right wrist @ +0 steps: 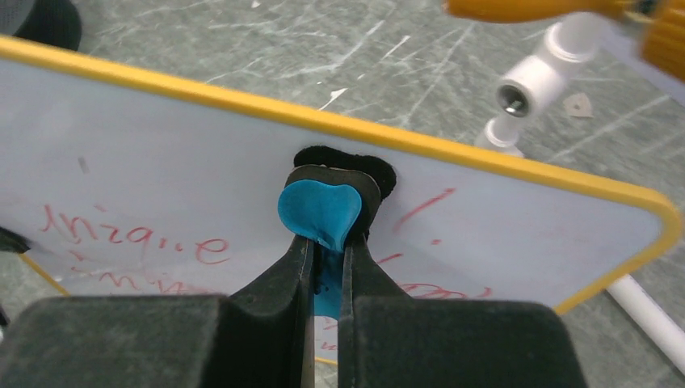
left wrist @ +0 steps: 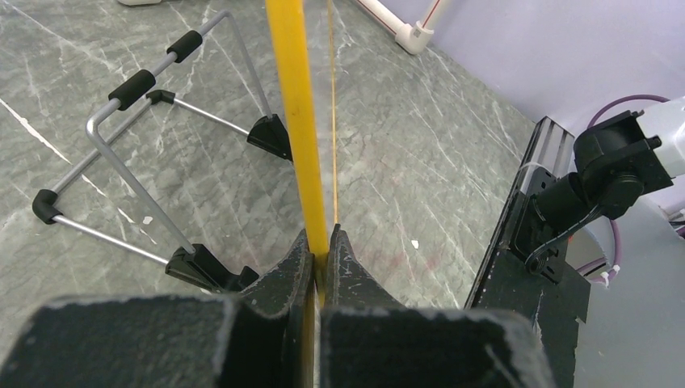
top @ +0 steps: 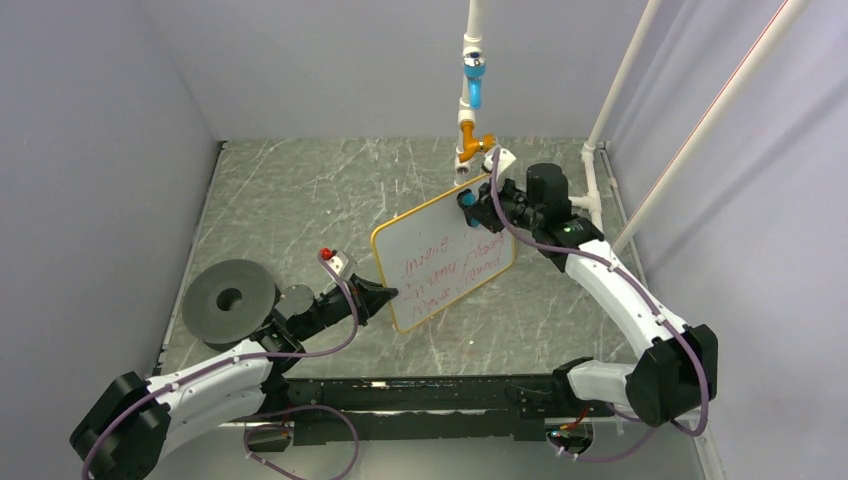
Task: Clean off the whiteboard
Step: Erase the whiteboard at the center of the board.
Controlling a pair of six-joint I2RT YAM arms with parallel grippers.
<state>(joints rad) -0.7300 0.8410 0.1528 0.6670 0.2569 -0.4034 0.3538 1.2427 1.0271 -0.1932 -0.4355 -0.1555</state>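
Note:
The whiteboard [top: 445, 262] has a yellow-orange frame and red handwriting across its lower half. It hangs tilted above the table. My left gripper [top: 383, 296] is shut on its left edge; in the left wrist view the yellow frame [left wrist: 297, 113] runs up from between the fingers [left wrist: 355, 271]. My right gripper [top: 468, 199] is shut on a small blue-and-black eraser [right wrist: 319, 212]. The eraser's black pad presses on the board's upper part [right wrist: 202, 162], above the writing.
A wire board stand with black feet [left wrist: 129, 153] lies on the table under the board. A dark grey roll [top: 230, 298] sits at the left. White pipes with a blue and orange fitting [top: 472, 110] stand at the back, a slanted pipe [top: 700, 120] to the right.

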